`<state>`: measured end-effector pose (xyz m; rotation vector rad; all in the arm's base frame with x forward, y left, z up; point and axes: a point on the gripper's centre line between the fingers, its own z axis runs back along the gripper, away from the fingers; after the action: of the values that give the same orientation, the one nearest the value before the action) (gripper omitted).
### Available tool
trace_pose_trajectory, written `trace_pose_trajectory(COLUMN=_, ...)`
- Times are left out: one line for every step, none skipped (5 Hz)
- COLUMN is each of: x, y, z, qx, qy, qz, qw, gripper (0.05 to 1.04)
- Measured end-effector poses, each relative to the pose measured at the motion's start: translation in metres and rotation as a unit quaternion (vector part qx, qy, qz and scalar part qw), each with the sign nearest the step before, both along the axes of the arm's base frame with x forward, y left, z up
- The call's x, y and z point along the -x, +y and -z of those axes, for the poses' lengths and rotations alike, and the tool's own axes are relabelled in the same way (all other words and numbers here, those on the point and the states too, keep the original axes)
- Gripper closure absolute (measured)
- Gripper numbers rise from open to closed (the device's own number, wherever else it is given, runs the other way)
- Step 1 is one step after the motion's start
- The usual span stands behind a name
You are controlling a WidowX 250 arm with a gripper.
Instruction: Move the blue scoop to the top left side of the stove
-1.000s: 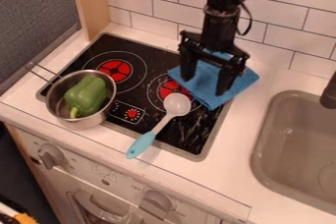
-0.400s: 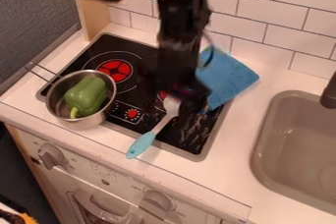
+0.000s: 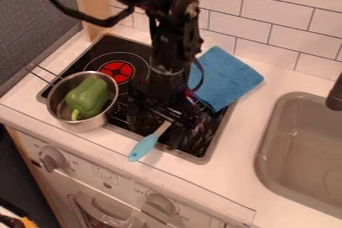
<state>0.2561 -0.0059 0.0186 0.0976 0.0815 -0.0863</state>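
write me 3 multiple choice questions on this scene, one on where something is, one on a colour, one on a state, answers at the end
1. Where is the green pepper?
A) in the sink
B) in the metal pot
C) on the cloth

2. What colour is the scoop handle?
A) yellow
B) red
C) light blue

3. How does the metal pot stand?
A) upright
B) upside down
C) tipped on its side

Answers:
1. B, as the green pepper sits inside the metal pot's rim.
2. C, as the scoop handle at the stove's front edge is light blue.
3. A, as the metal pot's open top faces up.
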Motion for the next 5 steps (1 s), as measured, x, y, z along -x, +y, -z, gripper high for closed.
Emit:
trace_pose_trajectory(x=0.0017, y=0.0064, z=0.0092, qx=-0.021, qy=0.008, qz=-0.003, qw=0.9997, gripper=0.083)
trace_pose_trajectory(x=0.0038, y=0.0065, z=0.0124, qx=-0.022, qy=0.008, qz=-0.005, qw=0.9997, gripper=0.140)
trace_pose_trajectory(x=0.0064, y=0.0040, z=0.0131, qx=-0.020, qy=0.009, qz=0.000, qw=0.9998, gripper=0.424)
trace_pose_trajectory(x=0.0069, y=0.0007, z=0.0116, qx=-0.012, qy=0.009, qz=0.006, qw=0.9999, gripper=0.716)
trace_pose_trajectory(x=0.0085, y=-0.0013, z=0.0102, qx=-0.003, qy=0.014, qz=0.009, qw=0.9999, gripper=0.772)
